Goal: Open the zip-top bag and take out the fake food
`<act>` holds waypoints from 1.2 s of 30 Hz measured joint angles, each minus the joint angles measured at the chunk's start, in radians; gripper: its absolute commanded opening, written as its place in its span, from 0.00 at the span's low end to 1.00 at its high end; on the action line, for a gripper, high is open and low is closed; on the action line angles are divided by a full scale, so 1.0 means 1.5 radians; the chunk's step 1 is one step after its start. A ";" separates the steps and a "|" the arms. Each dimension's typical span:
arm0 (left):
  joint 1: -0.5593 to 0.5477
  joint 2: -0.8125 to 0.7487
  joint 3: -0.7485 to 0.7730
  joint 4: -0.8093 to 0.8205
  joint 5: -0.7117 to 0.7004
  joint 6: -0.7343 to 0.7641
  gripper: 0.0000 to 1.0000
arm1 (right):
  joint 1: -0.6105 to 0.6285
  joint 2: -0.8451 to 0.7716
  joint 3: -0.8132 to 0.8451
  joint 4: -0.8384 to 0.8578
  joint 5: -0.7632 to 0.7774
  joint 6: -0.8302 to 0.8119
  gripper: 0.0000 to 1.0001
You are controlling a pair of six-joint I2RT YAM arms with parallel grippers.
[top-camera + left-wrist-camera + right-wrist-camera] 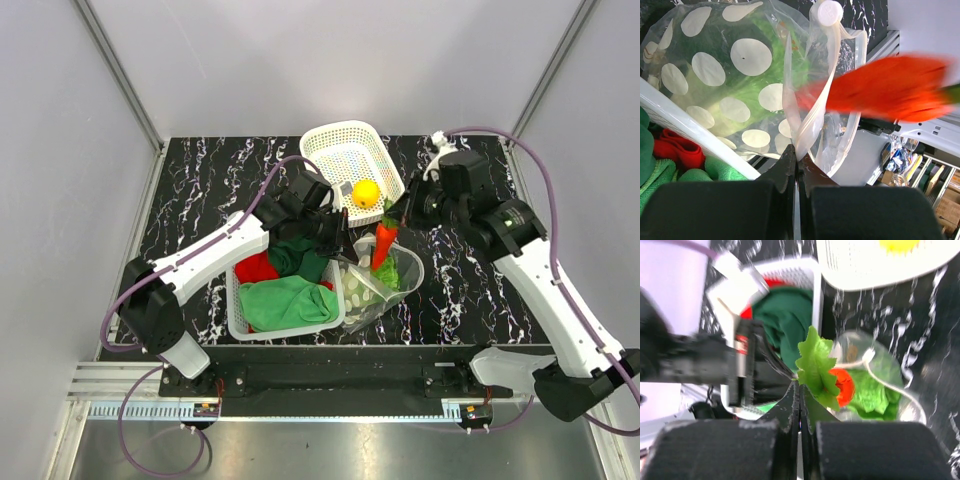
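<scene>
The top view was bright, sharp and evenly lit from above, with only faint shadows on the table (200, 180). In the left wrist view the carrot (890, 90) was smeared by motion blur and the bag (760, 30) caught pale glare. The right wrist view was soft throughout, its far basket (875, 267) washed out white.

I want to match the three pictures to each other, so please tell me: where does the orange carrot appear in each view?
Top external: the carrot is at centre, over the zip-top bag.
Left wrist: a blurred orange streak at the right, above the bag's mouth.
Right wrist: seen end-on at centre, its green top pinched by the right gripper.
Shared landmark: the green lettuce inside the bag.
</scene>
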 measured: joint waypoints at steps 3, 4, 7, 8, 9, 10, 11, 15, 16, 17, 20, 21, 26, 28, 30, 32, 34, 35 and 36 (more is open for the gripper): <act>-0.003 0.000 0.000 0.000 0.000 0.000 0.00 | 0.000 0.001 0.045 0.000 0.036 -0.015 0.00; -0.003 0.000 0.000 0.000 0.000 0.000 0.00 | 0.000 0.003 0.060 0.000 0.050 -0.021 0.00; -0.008 0.000 0.000 0.000 0.000 0.000 0.00 | 0.000 0.020 0.110 0.003 0.095 -0.041 0.00; -0.010 0.000 -0.001 0.001 0.000 0.000 0.00 | 0.000 0.030 0.127 0.003 0.107 -0.046 0.00; -0.011 0.000 -0.003 0.001 0.000 0.000 0.00 | 0.000 0.045 0.148 0.008 0.120 -0.053 0.00; -0.013 0.000 -0.005 0.001 0.000 0.000 0.00 | 0.000 0.061 0.163 0.012 0.128 -0.059 0.00; -0.015 0.000 -0.007 0.000 0.000 0.000 0.00 | -0.002 0.080 0.182 0.016 0.140 -0.066 0.00; -0.019 0.000 -0.008 0.000 -0.001 0.000 0.00 | -0.017 0.169 0.226 0.046 0.158 -0.088 0.00; -0.020 0.000 -0.008 0.000 -0.001 0.000 0.00 | -0.025 0.193 0.233 0.053 0.158 -0.090 0.00; -0.020 0.000 -0.009 0.000 -0.001 0.000 0.00 | -0.034 0.217 0.240 0.058 0.155 -0.090 0.00; -0.020 -0.001 -0.011 0.000 -0.001 0.000 0.00 | -0.063 0.287 0.264 0.069 0.147 -0.090 0.00; -0.020 -0.001 -0.011 0.000 -0.001 0.000 0.00 | -0.070 0.305 0.269 0.074 0.144 -0.090 0.00; -0.020 -0.002 -0.014 0.001 -0.001 0.000 0.00 | -0.104 0.406 0.323 0.097 0.112 -0.090 0.00; -0.020 -0.002 -0.017 0.000 -0.001 0.000 0.00 | -0.106 0.437 0.344 0.102 0.102 -0.090 0.00; -0.020 -0.002 -0.020 0.000 -0.001 0.000 0.00 | -0.106 0.476 0.374 0.113 0.085 -0.090 0.00; -0.020 -0.002 -0.020 0.000 -0.001 0.000 0.00 | -0.106 0.516 0.410 0.119 0.071 -0.091 0.00; -0.020 -0.002 -0.020 0.000 -0.001 0.000 0.00 | -0.106 0.555 0.447 0.123 0.056 -0.090 0.00; -0.020 -0.002 -0.020 0.000 -0.001 0.000 0.00 | -0.106 0.577 0.471 0.126 0.046 -0.090 0.05; -0.020 -0.002 -0.020 0.000 -0.001 0.000 0.00 | -0.106 0.599 0.494 0.127 0.040 -0.089 0.37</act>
